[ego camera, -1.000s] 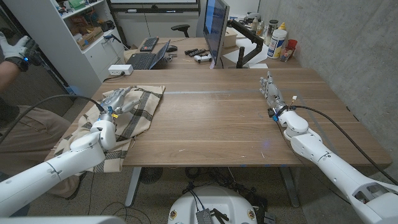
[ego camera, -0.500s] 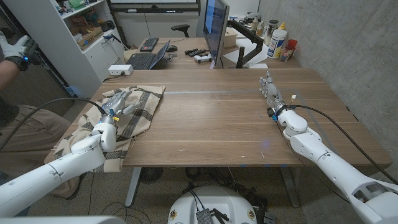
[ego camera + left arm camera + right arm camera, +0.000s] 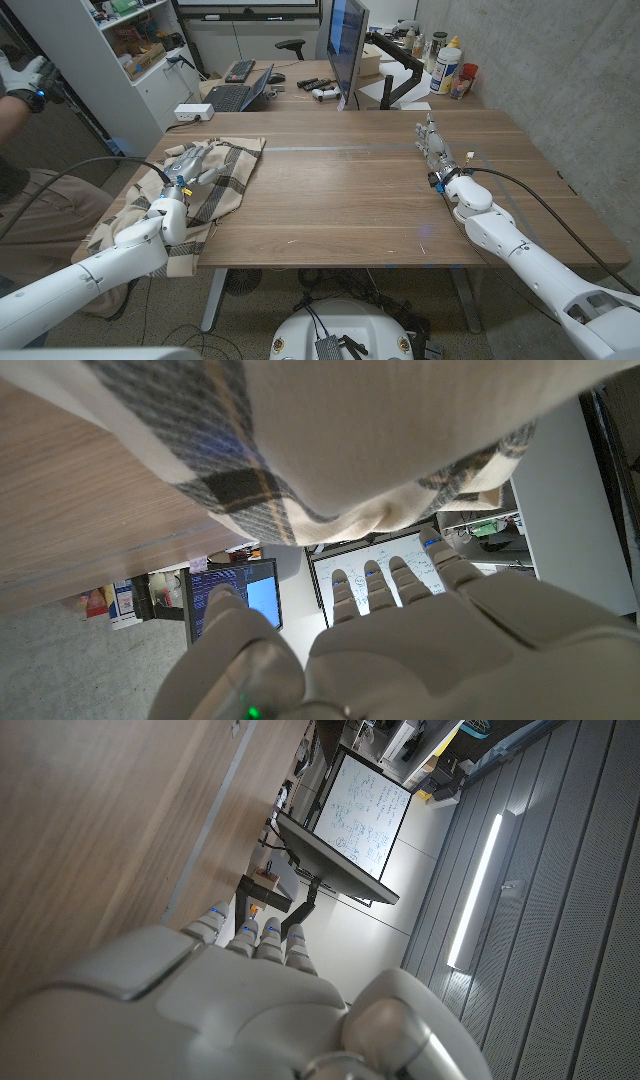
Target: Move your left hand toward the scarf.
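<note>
Though bottle [image 3: 446, 66] and monitor [image 3: 347, 48] beyond right fingers carry writing, none readable. Plaid scarf [image 3: 210, 180] under left hand [image 3: 190, 163], draped over wooden table [image 3: 360, 190] corner; fingers extended, holding nothing. Right hand [image 3: 430, 140] upright, fingers together, empty. Grey wall alongside, shelves beyond.

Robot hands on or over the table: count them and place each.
2. The left hand is over the plaid scarf at the table's left side; the right hand is above bare wood at the right side, holding nothing.
</note>
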`<action>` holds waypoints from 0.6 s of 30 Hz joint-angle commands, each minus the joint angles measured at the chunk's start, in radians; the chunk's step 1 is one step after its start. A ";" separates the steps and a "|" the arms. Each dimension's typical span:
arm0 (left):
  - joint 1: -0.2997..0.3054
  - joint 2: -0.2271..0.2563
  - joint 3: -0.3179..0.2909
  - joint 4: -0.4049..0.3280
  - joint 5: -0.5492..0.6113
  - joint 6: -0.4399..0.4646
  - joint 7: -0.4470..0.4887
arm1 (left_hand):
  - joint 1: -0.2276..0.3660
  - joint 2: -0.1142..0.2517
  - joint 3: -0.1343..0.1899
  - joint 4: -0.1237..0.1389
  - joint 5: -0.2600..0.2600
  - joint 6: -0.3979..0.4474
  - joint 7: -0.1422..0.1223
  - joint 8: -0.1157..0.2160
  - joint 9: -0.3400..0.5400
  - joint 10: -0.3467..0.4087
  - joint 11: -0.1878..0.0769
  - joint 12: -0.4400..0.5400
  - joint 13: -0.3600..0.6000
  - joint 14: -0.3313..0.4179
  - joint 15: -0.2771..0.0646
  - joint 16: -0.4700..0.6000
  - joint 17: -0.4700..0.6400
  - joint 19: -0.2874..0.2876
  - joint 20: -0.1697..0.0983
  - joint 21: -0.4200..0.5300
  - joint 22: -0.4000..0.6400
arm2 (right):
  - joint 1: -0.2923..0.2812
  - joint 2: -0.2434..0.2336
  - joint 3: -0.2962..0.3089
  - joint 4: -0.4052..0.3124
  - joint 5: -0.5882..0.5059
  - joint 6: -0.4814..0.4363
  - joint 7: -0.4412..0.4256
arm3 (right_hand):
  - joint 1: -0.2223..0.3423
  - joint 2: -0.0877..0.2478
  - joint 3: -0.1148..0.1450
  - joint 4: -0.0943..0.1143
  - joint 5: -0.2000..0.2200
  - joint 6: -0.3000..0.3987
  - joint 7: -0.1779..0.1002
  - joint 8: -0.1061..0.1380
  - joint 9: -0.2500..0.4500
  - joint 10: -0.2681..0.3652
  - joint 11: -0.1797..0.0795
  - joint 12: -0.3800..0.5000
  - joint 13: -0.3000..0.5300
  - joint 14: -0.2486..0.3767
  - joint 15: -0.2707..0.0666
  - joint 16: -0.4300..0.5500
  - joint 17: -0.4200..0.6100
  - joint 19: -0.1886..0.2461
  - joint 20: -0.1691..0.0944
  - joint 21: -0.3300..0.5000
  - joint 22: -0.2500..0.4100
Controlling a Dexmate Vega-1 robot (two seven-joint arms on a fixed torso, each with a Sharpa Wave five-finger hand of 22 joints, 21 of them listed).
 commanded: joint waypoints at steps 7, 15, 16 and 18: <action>0.000 -0.006 0.007 0.010 0.018 -0.009 -0.003 | 0.018 -0.001 -0.001 -0.010 0.010 0.003 -0.007 0.001 0.006 0.008 -0.004 0.007 0.001 -0.005 -0.005 0.006 0.003 0.009 -0.004 0.004 0.004 | 0.002 0.004 -0.001 -0.008 0.004 -0.002 0.003 | -0.002 0.012 -0.006 0.000 -0.003 0.003 -0.001 0.006 0.003 0.003 0.000 0.005 0.005 0.001 -0.002 0.002 0.003 0.001 -0.002 0.009 0.004; 0.010 0.001 0.003 -0.003 0.024 -0.006 -0.003 | 0.020 -0.002 -0.001 -0.010 0.011 0.005 -0.006 0.001 0.006 0.010 -0.006 0.008 0.001 -0.004 -0.004 0.006 0.003 0.009 -0.003 0.003 0.004 | -0.006 0.000 0.004 -0.014 0.015 -0.008 0.004 | -0.002 0.012 -0.006 0.000 -0.003 0.004 -0.001 0.006 0.003 0.003 0.001 0.005 0.005 0.001 -0.002 0.002 0.003 0.001 -0.001 0.009 0.004; 0.012 0.000 0.002 -0.005 0.025 -0.001 -0.002 | 0.020 -0.002 -0.001 -0.011 0.012 0.006 -0.007 0.001 0.006 0.010 -0.005 0.008 0.001 -0.003 -0.005 0.006 0.003 0.009 -0.003 0.003 0.004 | -0.006 0.001 0.004 -0.011 0.013 -0.003 0.007 | -0.002 0.012 -0.006 0.000 -0.003 0.003 -0.002 0.006 0.003 0.004 0.001 0.005 0.005 0.001 -0.002 0.002 0.003 0.001 -0.001 0.009 0.004; 0.013 0.003 0.001 -0.008 0.025 -0.001 -0.005 | 0.021 -0.002 -0.001 -0.011 0.012 0.006 -0.007 0.001 0.006 0.011 -0.005 0.008 0.001 -0.004 -0.004 0.006 0.003 0.010 -0.004 0.003 0.004 | -0.008 0.001 0.005 -0.013 0.015 -0.001 0.006 | -0.002 0.012 -0.006 0.000 -0.003 0.004 -0.001 0.006 0.003 0.004 0.002 0.005 0.005 0.001 -0.002 0.002 0.003 0.001 -0.002 0.009 0.004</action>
